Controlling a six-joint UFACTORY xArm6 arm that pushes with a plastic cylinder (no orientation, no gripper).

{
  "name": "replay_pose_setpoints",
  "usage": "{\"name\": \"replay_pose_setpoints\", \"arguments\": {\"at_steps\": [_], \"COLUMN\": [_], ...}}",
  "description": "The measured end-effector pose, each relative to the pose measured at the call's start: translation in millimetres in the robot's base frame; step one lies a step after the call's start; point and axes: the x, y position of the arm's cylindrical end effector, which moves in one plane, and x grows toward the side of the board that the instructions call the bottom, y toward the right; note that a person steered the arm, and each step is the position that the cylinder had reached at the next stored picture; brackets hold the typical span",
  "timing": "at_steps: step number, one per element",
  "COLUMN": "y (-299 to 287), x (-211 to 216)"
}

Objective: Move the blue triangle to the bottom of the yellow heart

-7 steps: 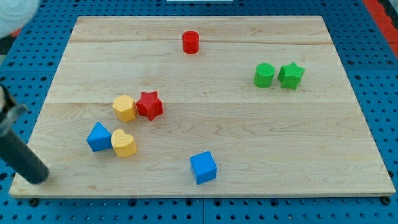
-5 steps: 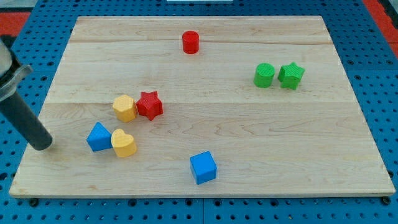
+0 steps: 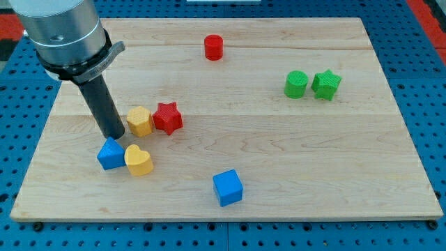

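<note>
The blue triangle (image 3: 110,154) lies at the lower left of the wooden board (image 3: 230,139), touching the left side of the yellow heart (image 3: 139,160). My tip (image 3: 115,134) stands just above the blue triangle's top edge, and just left of a yellow hexagon block (image 3: 139,121). The rod rises up and to the left from there to the arm's grey body (image 3: 63,31).
A red star (image 3: 167,117) touches the yellow hexagon's right side. A blue cube (image 3: 227,187) sits at the bottom centre. A red cylinder (image 3: 213,47) is at the top centre. A green cylinder (image 3: 296,84) and green star (image 3: 326,84) sit together at the right.
My tip has moved from the board's lower left edge up and to the right, to just above the blue triangle. No block has moved.
</note>
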Motion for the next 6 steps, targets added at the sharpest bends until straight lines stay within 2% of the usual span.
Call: {"name": "replay_pose_setpoints", "arguments": {"at_steps": [4,6], "y": [-4,-7], "x": [4,42]}}
